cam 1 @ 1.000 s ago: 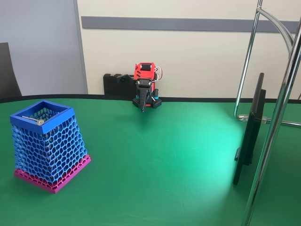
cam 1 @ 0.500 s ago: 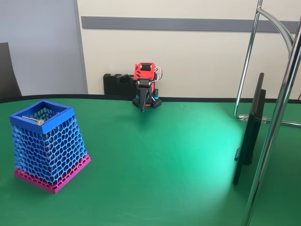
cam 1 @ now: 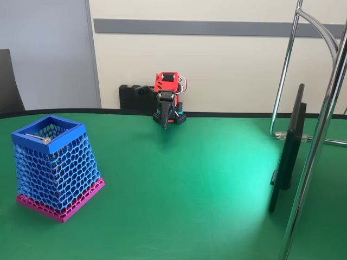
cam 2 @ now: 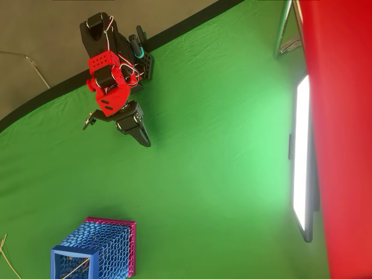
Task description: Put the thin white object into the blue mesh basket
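The thin white object (cam 2: 74, 269) shows in the overhead view as a faint pale line inside the blue mesh basket (cam 2: 93, 251), too slight to make out its tip, and the basket's near rim is cut off by the bottom edge of that picture. In the fixed view the gripper (cam 1: 164, 122) is folded down against the arm's base at the far edge of the table (cam 1: 184, 179), so small that its jaws seem closed but cannot be told for sure. The monitor (cam 1: 287, 151) stands edge-on near the table's right edge, its face hidden.
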You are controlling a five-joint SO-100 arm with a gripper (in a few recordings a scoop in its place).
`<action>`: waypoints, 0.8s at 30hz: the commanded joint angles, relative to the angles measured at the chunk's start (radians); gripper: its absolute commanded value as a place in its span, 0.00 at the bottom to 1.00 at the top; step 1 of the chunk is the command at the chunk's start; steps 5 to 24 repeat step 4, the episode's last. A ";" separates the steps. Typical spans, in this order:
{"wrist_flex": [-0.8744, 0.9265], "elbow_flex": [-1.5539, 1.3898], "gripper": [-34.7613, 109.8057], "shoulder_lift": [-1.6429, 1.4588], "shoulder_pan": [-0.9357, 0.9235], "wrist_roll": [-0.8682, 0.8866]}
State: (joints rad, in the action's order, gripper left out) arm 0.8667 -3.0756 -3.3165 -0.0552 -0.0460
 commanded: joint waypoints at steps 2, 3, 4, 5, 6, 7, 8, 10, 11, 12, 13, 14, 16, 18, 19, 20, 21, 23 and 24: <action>0.002 -0.008 0.25 -0.009 0.008 -0.002; 0.002 -0.008 0.25 -0.009 0.008 -0.002; 0.002 -0.008 0.25 -0.009 0.008 -0.002; 0.002 -0.008 0.25 -0.009 0.008 -0.002; 0.002 -0.008 0.25 -0.009 0.008 -0.002; 0.002 -0.008 0.25 -0.009 0.008 -0.002; 0.002 -0.008 0.25 -0.009 0.008 -0.002; 0.002 -0.008 0.25 -0.009 0.008 -0.002; 0.002 -0.008 0.25 -0.009 0.008 -0.002; 0.002 -0.008 0.25 -0.009 0.008 -0.002; 0.002 -0.008 0.25 -0.009 0.008 -0.002; 0.002 -0.008 0.25 -0.009 0.008 -0.002; 0.002 -0.008 0.25 -0.009 0.008 -0.002; 0.002 -0.008 0.25 -0.009 0.008 -0.002; 0.002 -0.008 0.25 -0.009 0.008 -0.002; 0.002 -0.008 0.25 -0.009 0.008 -0.002; 0.002 -0.008 0.25 -0.009 0.008 -0.002; 0.002 -0.008 0.25 -0.009 0.008 -0.002; 0.002 -0.008 0.25 -0.009 0.008 -0.002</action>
